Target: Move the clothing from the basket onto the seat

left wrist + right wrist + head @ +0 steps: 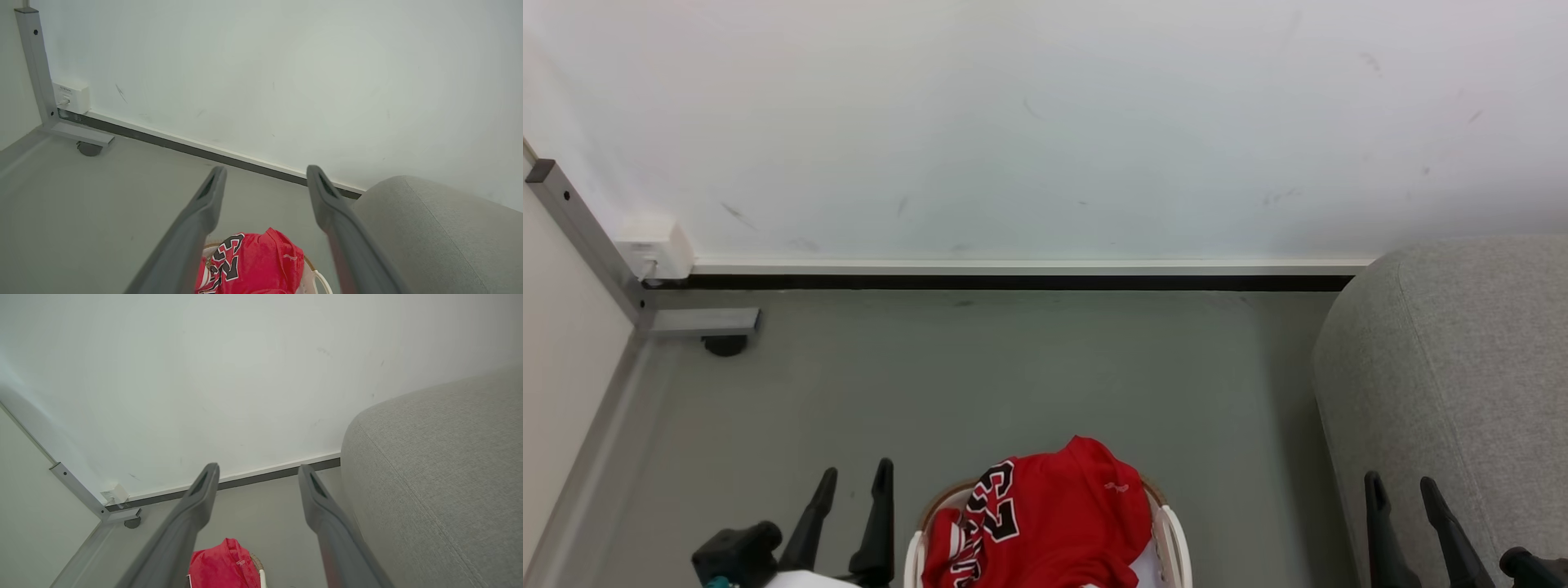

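Nearest the onlooker, the robot's left gripper [856, 469] and right gripper [1401, 482] hang low over the floor. Each has its two dark fingers spread wide with nothing between them. Between the two arms sits the cream basket [1174, 531]. The red jersey [1054, 514] lies heaped inside it, mounded above the tan rim, with its black-and-white numerals turned up. The left gripper stands just beside the basket's left edge. The right gripper is well apart from the basket, in front of the lower flank of the seat [1462, 367], a light-grey upholstered piece with a rounded edge that rises at the right. Beyond the basket stretches grey floor [1013, 376]. At the far left, a metal frame [580, 220] ends in a foot on a dark caster [725, 345], next to a small white wall box [654, 245]. A pale baseboard [1013, 267] over a dark strip runs along the foot of the scuffed white wall [1013, 122].
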You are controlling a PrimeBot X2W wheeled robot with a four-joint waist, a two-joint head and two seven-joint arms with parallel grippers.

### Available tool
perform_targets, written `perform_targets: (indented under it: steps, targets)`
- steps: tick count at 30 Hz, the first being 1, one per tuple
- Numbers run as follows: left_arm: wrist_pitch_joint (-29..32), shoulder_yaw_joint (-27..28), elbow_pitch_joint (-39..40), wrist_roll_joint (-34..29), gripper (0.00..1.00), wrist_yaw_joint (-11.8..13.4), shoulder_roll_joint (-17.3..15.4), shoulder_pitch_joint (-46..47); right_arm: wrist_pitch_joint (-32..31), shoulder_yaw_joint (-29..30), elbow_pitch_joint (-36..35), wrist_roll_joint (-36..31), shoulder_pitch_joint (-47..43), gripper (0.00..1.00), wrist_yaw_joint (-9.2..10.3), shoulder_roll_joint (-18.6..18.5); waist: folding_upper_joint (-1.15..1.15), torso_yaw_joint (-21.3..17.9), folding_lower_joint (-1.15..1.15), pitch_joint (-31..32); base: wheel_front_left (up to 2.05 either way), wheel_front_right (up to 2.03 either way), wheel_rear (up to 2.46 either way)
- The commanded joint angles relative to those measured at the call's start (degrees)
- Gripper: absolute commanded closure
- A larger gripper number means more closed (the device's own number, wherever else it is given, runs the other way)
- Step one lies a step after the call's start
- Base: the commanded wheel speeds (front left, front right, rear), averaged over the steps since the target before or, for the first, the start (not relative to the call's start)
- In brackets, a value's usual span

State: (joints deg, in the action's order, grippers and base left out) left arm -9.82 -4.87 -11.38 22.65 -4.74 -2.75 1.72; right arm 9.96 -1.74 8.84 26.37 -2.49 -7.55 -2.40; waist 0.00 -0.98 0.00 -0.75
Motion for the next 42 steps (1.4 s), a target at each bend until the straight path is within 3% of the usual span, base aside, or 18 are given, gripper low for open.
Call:
perform_targets:
  steps: [1,42]
  targets:
    - [-0.68,-0.09,0.22,-1.5,0.0,-0.06,-0.58,-0.4,0.48,0.11,-0.64,-1.66,-0.37,0.0,0.08,-0.58,0.0,-0.03,0.0,0.03,0.0,0.0,0.0]
    - [-5.23,-0.86,-1.9,-20.52,0.0,0.58,-1.59,-2.37,5.1,1.13,5.02,-18.64,-1.89,0.0,0.12,-1.05,0.0,-0.83,0.0,0.59,0.0,0.0,0.0]
